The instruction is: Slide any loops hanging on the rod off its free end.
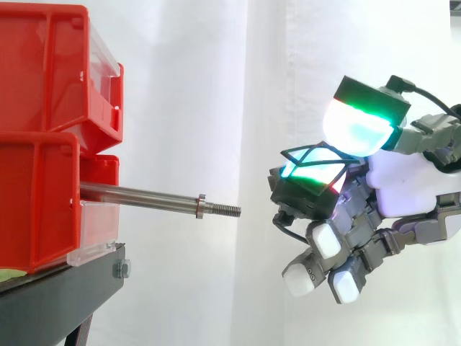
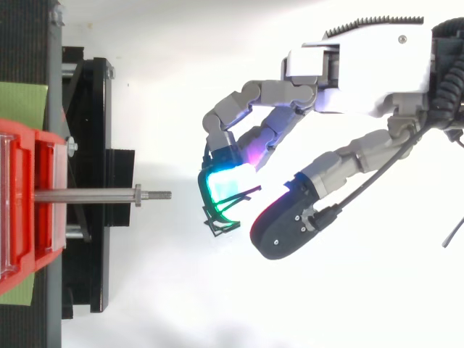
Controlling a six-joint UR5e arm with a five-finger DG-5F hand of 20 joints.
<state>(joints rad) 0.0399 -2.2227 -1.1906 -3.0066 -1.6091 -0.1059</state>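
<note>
Side view: hand [image 1: 407,184] has black loop [image 2: 217,226] on one fingertip near the rod's [image 1: 144,194] free tip (rod juts from red bins [image 1: 43,144]).

Pretty sure this is a robotics lab test cell, not a home or a shop. The whole backdrop is a plain white curtain [image 1: 216,86]. The only furniture is a black stand [image 2: 87,130] carrying stacked red bins [image 1: 39,94], with a bare steel rod [image 1: 137,194] sticking out sideways, threaded at the tip. Then there's a robot hand [image 1: 410,180] with glowing fingertip pads [image 1: 356,126], a thin black loop [image 2: 217,225] resting on one of them in mid-air. Purpose-built rig hardware all round.
</note>
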